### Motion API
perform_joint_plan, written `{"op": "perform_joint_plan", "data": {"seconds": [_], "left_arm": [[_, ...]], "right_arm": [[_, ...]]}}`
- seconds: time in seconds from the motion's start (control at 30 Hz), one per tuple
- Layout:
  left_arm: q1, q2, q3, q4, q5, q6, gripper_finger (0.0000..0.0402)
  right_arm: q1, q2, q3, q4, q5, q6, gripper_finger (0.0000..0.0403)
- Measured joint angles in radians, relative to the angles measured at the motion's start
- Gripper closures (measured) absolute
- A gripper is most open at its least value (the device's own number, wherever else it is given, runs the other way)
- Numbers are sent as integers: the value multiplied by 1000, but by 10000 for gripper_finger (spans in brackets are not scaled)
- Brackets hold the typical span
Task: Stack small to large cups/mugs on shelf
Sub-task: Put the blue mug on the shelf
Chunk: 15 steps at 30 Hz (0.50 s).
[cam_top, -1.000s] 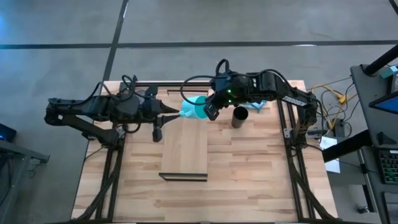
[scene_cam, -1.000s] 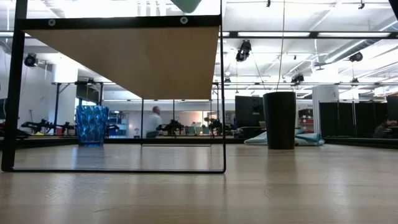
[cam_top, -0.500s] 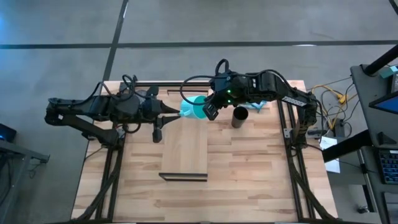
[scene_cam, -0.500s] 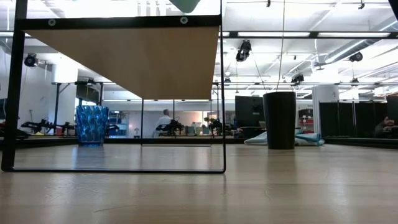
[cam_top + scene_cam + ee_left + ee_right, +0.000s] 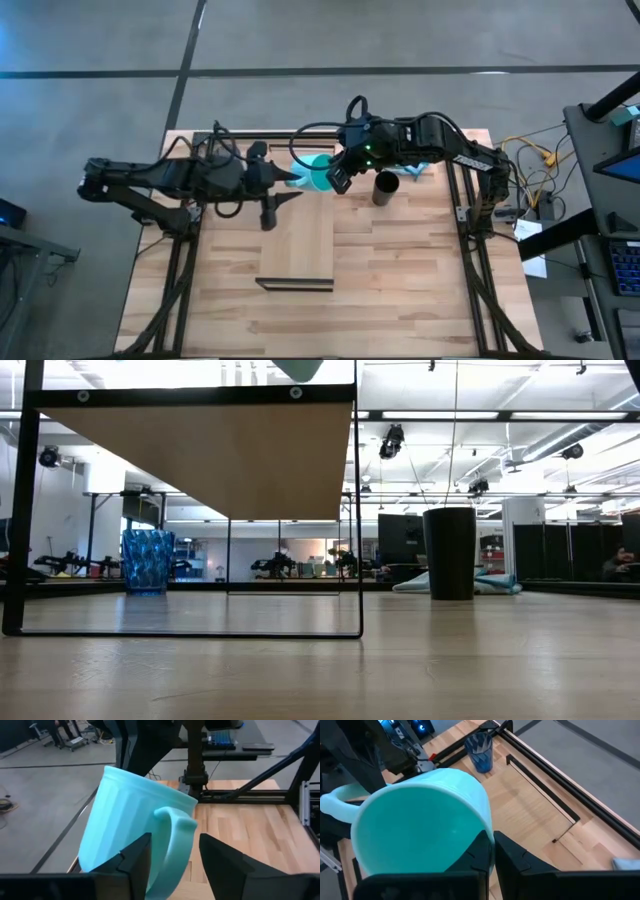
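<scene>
The turquoise mug (image 5: 314, 173) hangs in the air over the far end of the shelf (image 5: 296, 238), tipped on its side, with its handle toward the left arm. My right gripper (image 5: 493, 854) is shut on it. My left gripper (image 5: 173, 861) is open, with one finger on each side of the handle (image 5: 176, 839). The black cup (image 5: 385, 188) stands on the table right of the shelf. The dark blue cup (image 5: 148, 561) stands upright on the table. In the low view only the mug's bottom (image 5: 300, 367) shows above the shelf board (image 5: 210, 455). My right gripper pinches the mug's wall at the rim (image 5: 489, 832), one finger inside the mouth and one outside. It comes from the table's right, and the mug is lifted clear and tipped with its mouth toward the gripper. My left gripper straddles the handle; whether it touches, I cannot tell.
A light blue cloth (image 5: 416, 168) lies by the far right edge behind the black cup. The shelf stands on a thin dark frame (image 5: 20, 520) with open space under its board. The slatted tabletop in front of the shelf holds nothing.
My left arm has reached toward the table's right, up to the mug, and its open fingers now stand around the handle. The right gripper and the mug have kept still.
</scene>
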Motion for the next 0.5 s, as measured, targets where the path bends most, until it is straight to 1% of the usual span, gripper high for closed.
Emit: {"op": "perform_joint_plan", "data": {"seconds": [0.3,0.5], "left_arm": [[-1,-11,-1,47,-32,1,314],[-2,-17,-1,45,-27,3,343]], "right_arm": [[0,0,0,-26,-1,1,391],[0,0,0,-38,-22,2,391]]}}
